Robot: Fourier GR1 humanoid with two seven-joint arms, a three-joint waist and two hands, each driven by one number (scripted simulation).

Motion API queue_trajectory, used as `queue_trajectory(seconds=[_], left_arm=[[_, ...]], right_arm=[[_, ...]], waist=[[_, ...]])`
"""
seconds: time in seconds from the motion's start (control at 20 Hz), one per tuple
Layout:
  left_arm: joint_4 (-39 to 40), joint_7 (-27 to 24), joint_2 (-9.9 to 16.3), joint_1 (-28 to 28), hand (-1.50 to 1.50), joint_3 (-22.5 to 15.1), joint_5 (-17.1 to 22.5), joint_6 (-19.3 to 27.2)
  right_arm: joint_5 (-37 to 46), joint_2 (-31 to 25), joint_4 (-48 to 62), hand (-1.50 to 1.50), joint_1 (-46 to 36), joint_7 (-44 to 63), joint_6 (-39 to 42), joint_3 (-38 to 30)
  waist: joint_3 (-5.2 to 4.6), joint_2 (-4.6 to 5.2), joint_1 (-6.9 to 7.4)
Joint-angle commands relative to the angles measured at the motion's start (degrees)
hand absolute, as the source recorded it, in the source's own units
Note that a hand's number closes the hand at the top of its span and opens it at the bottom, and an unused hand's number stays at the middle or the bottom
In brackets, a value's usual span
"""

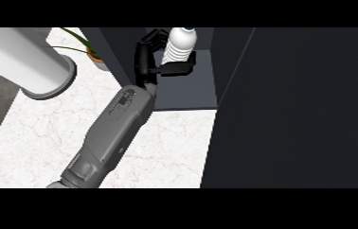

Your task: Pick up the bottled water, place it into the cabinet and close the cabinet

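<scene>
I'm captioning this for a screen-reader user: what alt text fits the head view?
A robot hand is curled round an upright bottled water, holding it inside the open dark cabinet. The cabinet's door stands open at right; a white cylinder and a potted plant sit on the marble counter.

A white marble counter (42, 143) with faint veining spreads across the near left. On it at the far left stands a large white cylinder (31, 62) (its grey-rimmed end rests on the marble). Just right of it, a potted plant (94, 57) trails thin green leaves.
</scene>
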Motion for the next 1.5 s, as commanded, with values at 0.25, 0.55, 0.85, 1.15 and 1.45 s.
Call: queue_trajectory(seconds=[0.25,0.55,0.85,1.15,1.45], left_arm=[[17.0,-2.0,-0.1,-7.1,1.50,0.4,-2.8,5.1],[26.1,-4.3,-0.1,-13.1,1.50,4.8,-1.8,5.7],[29.3,-9.7,-0.1,-10.0,1.50,5.5,0.4,4.6],[35.1,-10.4,-0.1,-13.6,-1.50,5.9,-2.0,7.2],[40.2,-8.8,1.8,-15.7,-1.50,4.0,-5.4,10.7]], right_arm=[[1.4,-2.0,-7.5,-1.50,1.5,2.4,0.7,1.1],[-1.8,-2.8,-5.9,-1.50,2.0,-0.3,1.2,-0.9],[2.1,-1.7,-6.5,-1.50,-0.3,3.6,0.1,1.9],[-0.7,-2.9,-4.0,-1.50,0.9,-1.7,1.3,1.0],[-2.1,-1.7,-2.6,-1.50,-0.1,-2.9,0.8,1.0]], waist=[[0.02,0.23,-0.75],[0.03,0.68,-1.45],[-0.08,0.61,-1.66],[-0.01,0.96,-2.35],[-0.03,1.59,-3.34]])
